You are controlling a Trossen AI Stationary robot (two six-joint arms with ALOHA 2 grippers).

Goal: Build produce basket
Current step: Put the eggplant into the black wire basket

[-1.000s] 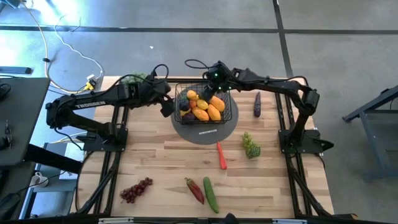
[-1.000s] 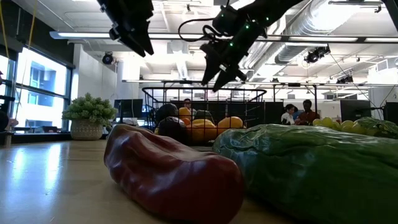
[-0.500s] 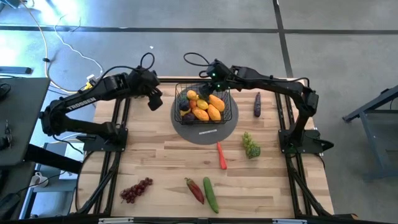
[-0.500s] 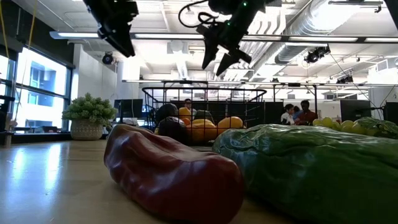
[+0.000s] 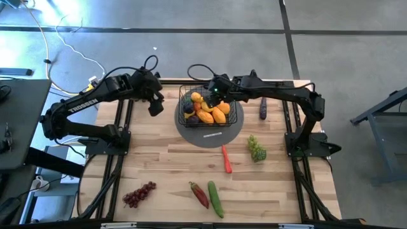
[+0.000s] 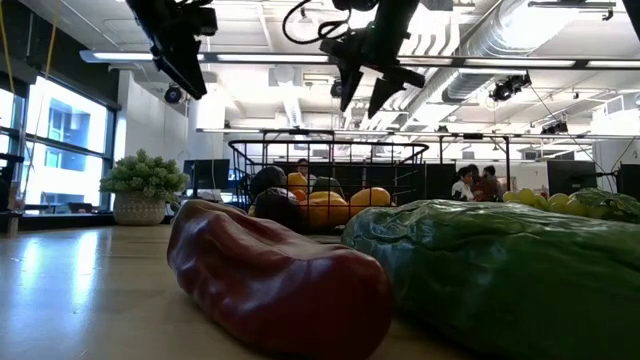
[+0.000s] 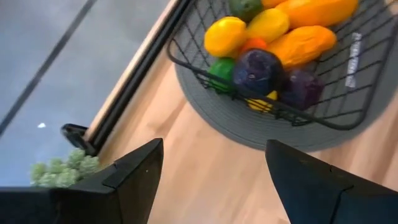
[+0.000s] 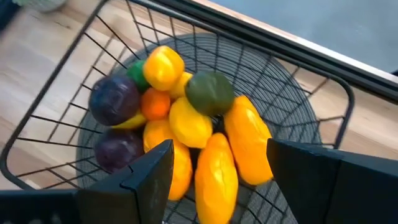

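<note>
Black wire basket point(image 5: 208, 105) is sitting near table's point(image 5: 172, 165) far edge; right gripper point(image 5: 215, 94) hovering over it, left gripper point(image 5: 154, 104) beside, both spread, empty.

- I work in a big open lab or office hall.
- Bare ducts point(image 6: 560, 40) run overhead.
- People point(image 6: 478, 183) stand far behind my wooden table point(image 5: 165, 165).
- Cables point(image 5: 63, 60) trail over grey floor.

We see the left gripper point(image 5: 154, 108) raised at the far left of the table, fingers point(image 7: 134, 171) spread apart, holding nothing. The right gripper point(image 5: 215, 95) hangs high at far centre, arm stretched leftward from its base, fingers point(image 8: 149, 177) also apart, empty.
</note>
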